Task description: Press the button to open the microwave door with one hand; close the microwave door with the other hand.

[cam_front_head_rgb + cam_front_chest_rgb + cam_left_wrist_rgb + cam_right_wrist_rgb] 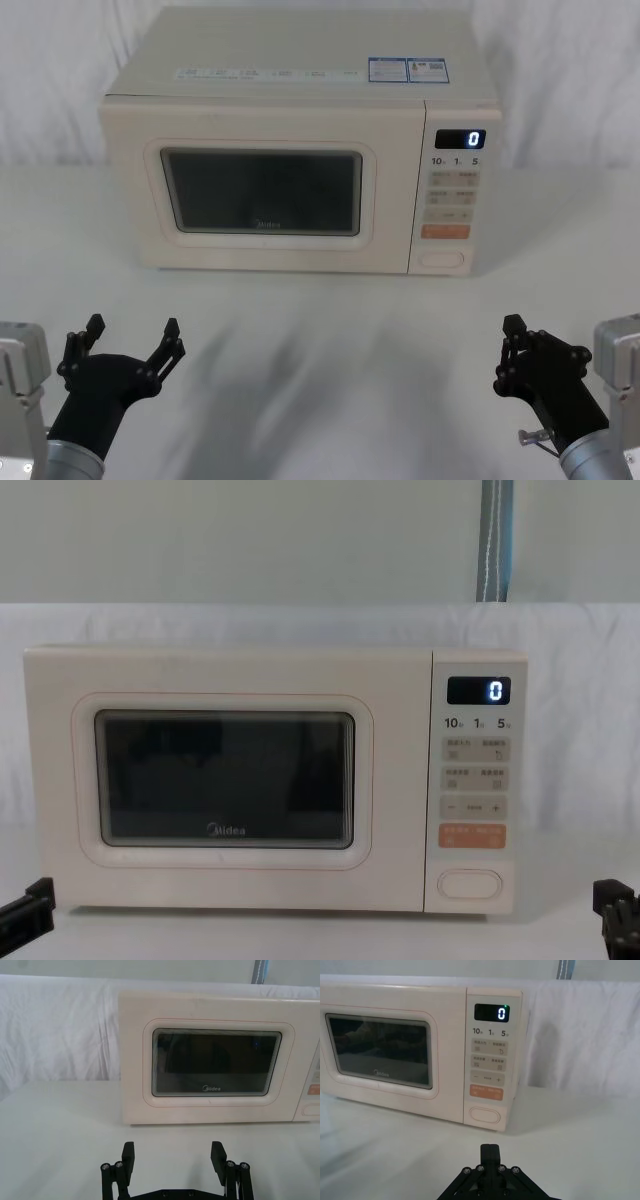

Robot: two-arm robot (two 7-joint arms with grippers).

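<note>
**Two tools waiting, button nearest the right one**

Two tools sit low on the bench (320, 400), both well short of the microwave. The right tool (512, 350), at the lower right of the head view, has its fingers pressed together and holds nothing; its wrist view looks almost straight at the button (485, 1114), which lies forward and slightly toward frame left of the fingertips. That wide pill-shaped key sits at the bottom of the control panel (452, 200), under the orange key (445, 231), its long axis horizontal. So the right arm is plainly nearer for the press.

At the lower left of the head view the left tool (132, 335) is spread wide and empty, facing the microwave door (215, 1062). The door is flush shut, so what is inside cannot be judged through the dark window; the display (478, 690) reads 0. Judging by this, the press is not yet made.
</note>
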